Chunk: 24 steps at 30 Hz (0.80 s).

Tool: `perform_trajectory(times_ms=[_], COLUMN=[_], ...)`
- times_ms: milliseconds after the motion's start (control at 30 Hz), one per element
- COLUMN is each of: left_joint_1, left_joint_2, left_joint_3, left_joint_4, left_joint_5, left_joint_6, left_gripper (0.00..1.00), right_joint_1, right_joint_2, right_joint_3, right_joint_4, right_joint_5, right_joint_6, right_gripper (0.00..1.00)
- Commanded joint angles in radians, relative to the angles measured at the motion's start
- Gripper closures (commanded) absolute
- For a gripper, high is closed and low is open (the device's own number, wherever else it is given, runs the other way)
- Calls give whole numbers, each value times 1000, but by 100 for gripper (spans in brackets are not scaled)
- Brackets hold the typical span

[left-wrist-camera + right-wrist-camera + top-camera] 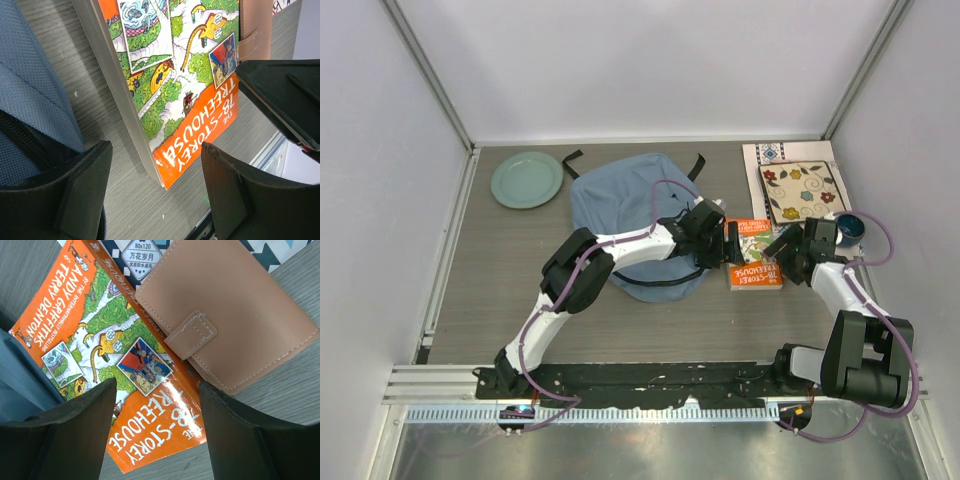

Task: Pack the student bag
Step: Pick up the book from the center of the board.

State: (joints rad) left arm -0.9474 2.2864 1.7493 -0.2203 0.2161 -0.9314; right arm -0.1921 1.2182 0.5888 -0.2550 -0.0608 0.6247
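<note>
The student bag (630, 215), soft light-blue fabric, lies in the middle of the table; its edge also shows in the left wrist view (35, 90). Right of it lies an orange "78-Storey Treehouse" book (755, 272). A tan wallet (225, 315) rests partly on the book (115, 350). My left gripper (155, 170) reaches over the bag and hangs open above the book's (170, 75) near corner, touching nothing. My right gripper (157, 405) is open above the book's title end, beside the wallet. In the top view both grippers, left (725, 245) and right (782, 250), flank the book.
A green plate (527, 180) sits at the back left. A floral-patterned flat item (802, 190) lies at the back right, and a dark blue cup (850, 230) stands next to my right arm. A patterned mat (140, 255) lies under the wallet's far edge.
</note>
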Motion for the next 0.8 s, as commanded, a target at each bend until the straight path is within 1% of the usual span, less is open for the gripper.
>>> perform_trajectory(times_ms=[0, 167, 367, 400, 533, 600, 700, 767], left_joint_1=[-4, -4, -4, -4, -4, -4, -5, -5], left_joint_2=[12, 15, 12, 10, -7, -25, -50, -61], left_joint_3=[9, 12, 6, 6, -8, -13, -20, -25], left_joint_4=[-19, -5, 22, 28, 74, 105, 128, 150], left_joint_5=[-17, -3, 23, 29, 55, 72, 80, 86], left_joint_6=[16, 11, -3, -6, -20, -26, -29, -30], left_gripper=[25, 26, 30, 34, 44, 53, 59, 59], right_joint_1=[-4, -6, -6, -4, -6, -6, -4, -6], right_joint_2=[20, 47, 9, 3, -11, -11, -2, 3], right_joint_3=[-26, -66, -129, -138, -141, -141, -141, -142], right_joint_4=[42, 69, 126, 134, 141, 140, 140, 140], right_joint_5=[-14, -97, -180, -186, -201, -206, -211, -212], right_joint_6=[-28, -7, 46, 61, 70, 70, 66, 64], right_gripper=[28, 28, 30, 31, 34, 34, 35, 35])
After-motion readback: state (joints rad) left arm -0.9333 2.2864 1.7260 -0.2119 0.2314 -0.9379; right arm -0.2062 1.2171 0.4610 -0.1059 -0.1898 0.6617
